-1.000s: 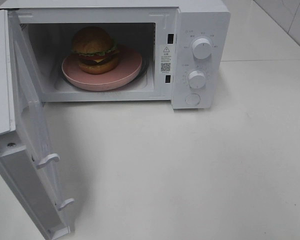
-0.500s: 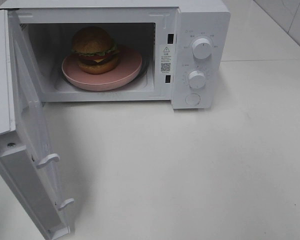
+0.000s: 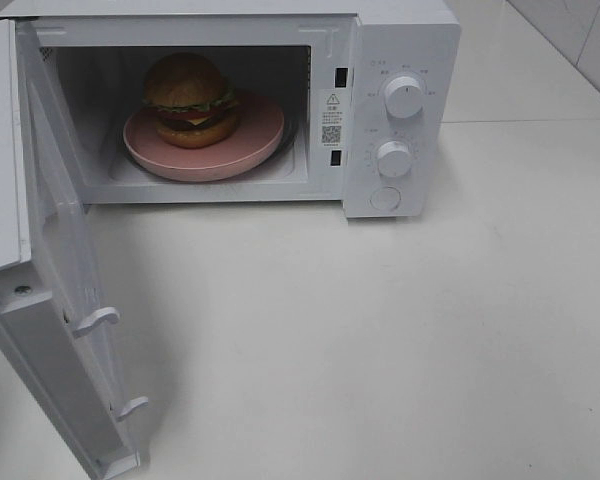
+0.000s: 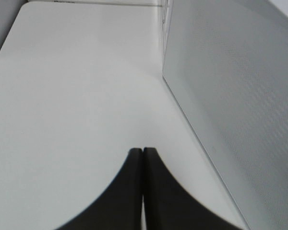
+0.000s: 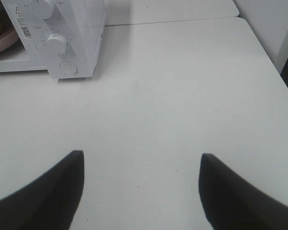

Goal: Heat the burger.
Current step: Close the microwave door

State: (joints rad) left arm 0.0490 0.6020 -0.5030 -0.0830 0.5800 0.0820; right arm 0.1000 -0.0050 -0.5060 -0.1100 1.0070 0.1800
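The burger (image 3: 187, 98) is seen on the pink plate (image 3: 265, 135) inside the microwave (image 3: 420, 50), at the far left of the surface (image 3: 380, 330). The door (image 3: 65, 300) stands swung out toward the near left, so closing it is judged the step in hand. The left pincer (image 4: 142, 153) is pressed together, empty, with a white panel, taken to be that door, just beside it. The right pincer (image 5: 141, 154) is held apart over bare surface, well away from the dials (image 5: 56, 43). The left arm is judged the nearer.
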